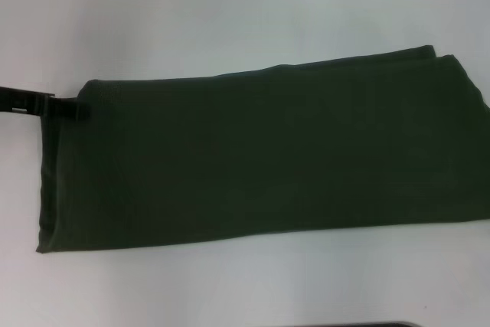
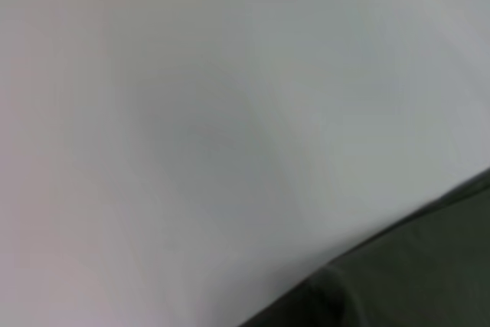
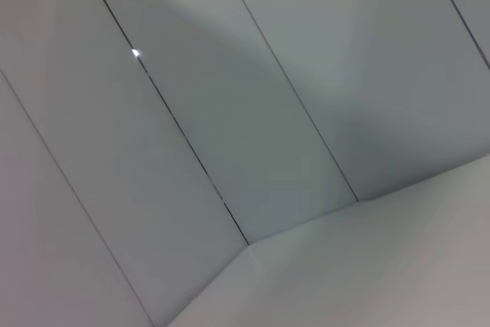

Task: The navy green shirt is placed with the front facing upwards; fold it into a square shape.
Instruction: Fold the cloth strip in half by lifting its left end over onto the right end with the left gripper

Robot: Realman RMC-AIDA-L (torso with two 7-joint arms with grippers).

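Observation:
The navy green shirt lies on the white table as a long folded band running from left to right, plain side up, with no lettering or collar showing. Its right end reaches the edge of the head view. My left gripper comes in low from the left and meets the shirt's far left corner. The left wrist view shows only bare table and one edge of the shirt. My right gripper is out of view, and its wrist camera looks at grey wall panels.
White table surface surrounds the shirt on the far, near and left sides. A thin dark strip shows at the bottom edge of the head view. The table top meets the panelled wall in the right wrist view.

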